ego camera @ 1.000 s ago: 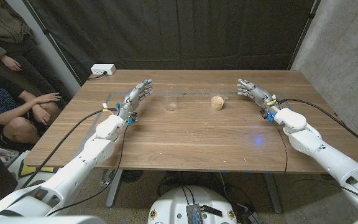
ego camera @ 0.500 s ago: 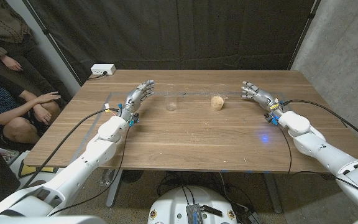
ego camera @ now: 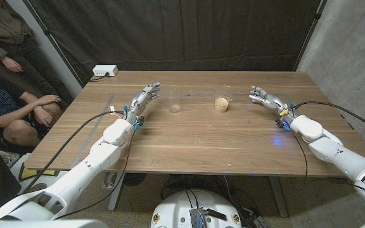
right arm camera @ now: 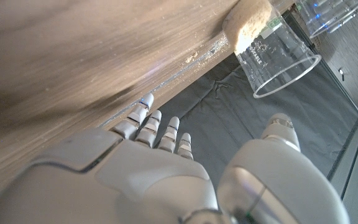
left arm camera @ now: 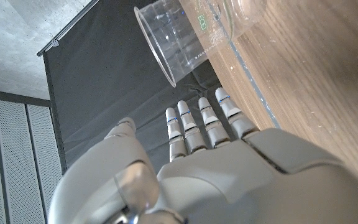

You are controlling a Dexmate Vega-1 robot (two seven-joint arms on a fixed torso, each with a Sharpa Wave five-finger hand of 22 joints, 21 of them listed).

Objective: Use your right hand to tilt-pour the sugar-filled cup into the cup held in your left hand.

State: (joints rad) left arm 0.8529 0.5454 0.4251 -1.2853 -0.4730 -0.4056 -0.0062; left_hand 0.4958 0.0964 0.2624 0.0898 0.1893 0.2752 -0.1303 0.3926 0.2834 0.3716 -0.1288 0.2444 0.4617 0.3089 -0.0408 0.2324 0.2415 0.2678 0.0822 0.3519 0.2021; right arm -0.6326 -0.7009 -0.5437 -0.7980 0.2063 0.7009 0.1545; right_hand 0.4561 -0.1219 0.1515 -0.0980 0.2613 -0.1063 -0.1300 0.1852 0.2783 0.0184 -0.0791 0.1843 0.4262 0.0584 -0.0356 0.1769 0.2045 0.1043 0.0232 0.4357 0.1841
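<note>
My right hand (ego camera: 263,98) hovers open over the wooden table (ego camera: 201,136), fingers spread, holding nothing. The sugar-filled cup (ego camera: 221,103) stands apart, toward the middle. Farther across stands the empty cup (ego camera: 174,100), just beside my open left hand (ego camera: 142,100).

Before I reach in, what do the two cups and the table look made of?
Both cups, the empty one and the sugar-filled one, look like clear, thin plastic, though glass is possible: see-through walls with printed markings. The table looks like wood with a smooth matte finish, going by its grain.
</note>
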